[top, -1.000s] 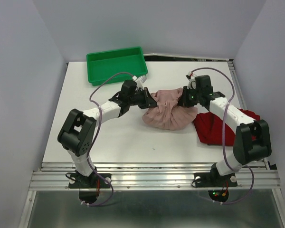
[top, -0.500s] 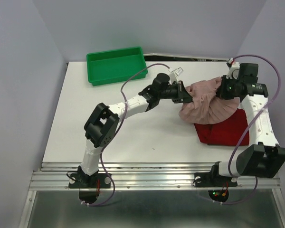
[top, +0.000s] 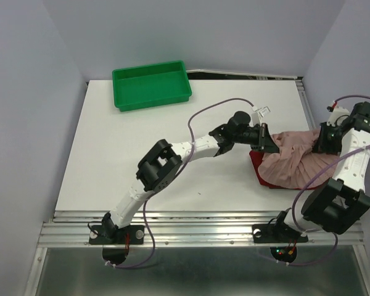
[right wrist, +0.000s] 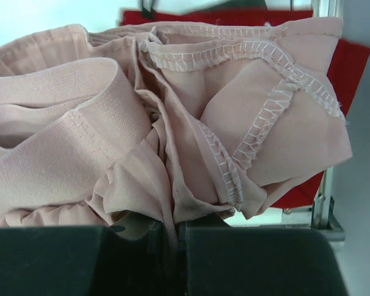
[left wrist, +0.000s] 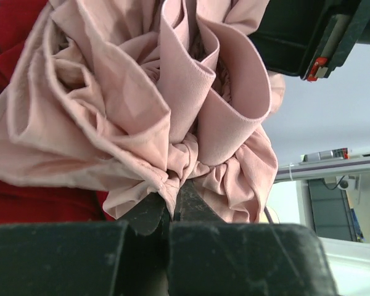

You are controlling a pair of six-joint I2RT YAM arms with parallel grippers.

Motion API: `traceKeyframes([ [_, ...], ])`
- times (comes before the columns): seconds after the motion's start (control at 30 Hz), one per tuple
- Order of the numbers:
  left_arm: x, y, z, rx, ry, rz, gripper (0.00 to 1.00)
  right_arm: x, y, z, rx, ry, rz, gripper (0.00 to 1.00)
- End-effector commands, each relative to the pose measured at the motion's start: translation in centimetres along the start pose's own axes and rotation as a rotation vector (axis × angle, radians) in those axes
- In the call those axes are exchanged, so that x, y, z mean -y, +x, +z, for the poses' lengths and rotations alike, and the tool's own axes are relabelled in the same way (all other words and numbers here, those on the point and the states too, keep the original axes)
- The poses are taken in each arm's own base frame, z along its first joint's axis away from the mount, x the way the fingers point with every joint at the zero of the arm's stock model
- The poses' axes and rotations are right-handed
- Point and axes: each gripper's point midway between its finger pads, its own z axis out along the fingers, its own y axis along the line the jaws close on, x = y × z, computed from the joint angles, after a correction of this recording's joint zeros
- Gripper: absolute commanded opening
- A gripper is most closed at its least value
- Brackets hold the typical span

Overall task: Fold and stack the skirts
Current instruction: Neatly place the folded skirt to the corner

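The dusty pink skirt [top: 293, 163] hangs bunched between both grippers, draped over the dark red skirt [top: 256, 163], which lies flat at the table's right side and shows only along its left and front edges. My left gripper [top: 267, 140] is shut on the pink skirt's left end, pinching a gathered fold [left wrist: 172, 196]. My right gripper [top: 324, 139] is shut on its right end, with cloth clamped between the fingers [right wrist: 172, 223]. The pink skirt [left wrist: 129, 111] fills the left wrist view, with the red skirt [left wrist: 31, 206] beneath it. In the right wrist view the pink skirt [right wrist: 172, 123] covers the red skirt [right wrist: 353, 61].
A green plastic tray [top: 151, 84] stands at the back left of the white table [top: 123, 160]. The table's right edge and a metal rail [top: 305, 98] run close to the right arm. Purple cables loop above both arms.
Both arms have carried the pink skirt to the right, from the middle of the table to above the red skirt. Both grippers have stayed shut on it.
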Motion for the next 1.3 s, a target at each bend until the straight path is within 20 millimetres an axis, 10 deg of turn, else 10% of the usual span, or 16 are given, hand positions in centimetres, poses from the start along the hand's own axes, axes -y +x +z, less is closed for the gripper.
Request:
traceKeyframes([
  [0.0, 0.1, 0.1, 1.6, -0.021, 0.071, 0.026, 0.00, 3.7, 2.3, 2.7, -0.061, 0.047, -0.008, 0.01],
  [0.17, -1.9, 2.3, 3.0, -0.055, 0.050, -0.002, 0.00, 5.0, 3.9, 6.1, -0.128, 0.031, 0.043, 0.00],
  [0.57, -2.1, -2.2, -1.9, 0.053, -0.056, 0.070, 0.60, 6.1, 4.1, 10.3, -0.160, 0.013, 0.092, 0.15],
  [0.77, -0.9, -4.3, -6.1, 0.117, -0.095, 0.111, 0.62, 5.0, 1.6, 8.2, -0.099, -0.063, 0.095, 0.67],
  [1.03, 4.6, -5.5, -9.9, 0.188, -0.050, 0.288, 0.57, 2.5, -2.5, 4.1, 0.017, -0.187, 0.061, 0.89],
  [1.27, 7.6, -5.6, -8.6, 0.173, 0.024, 0.308, 0.39, 1.3, -4.6, 0.4, 0.103, -0.218, -0.039, 0.92],
])
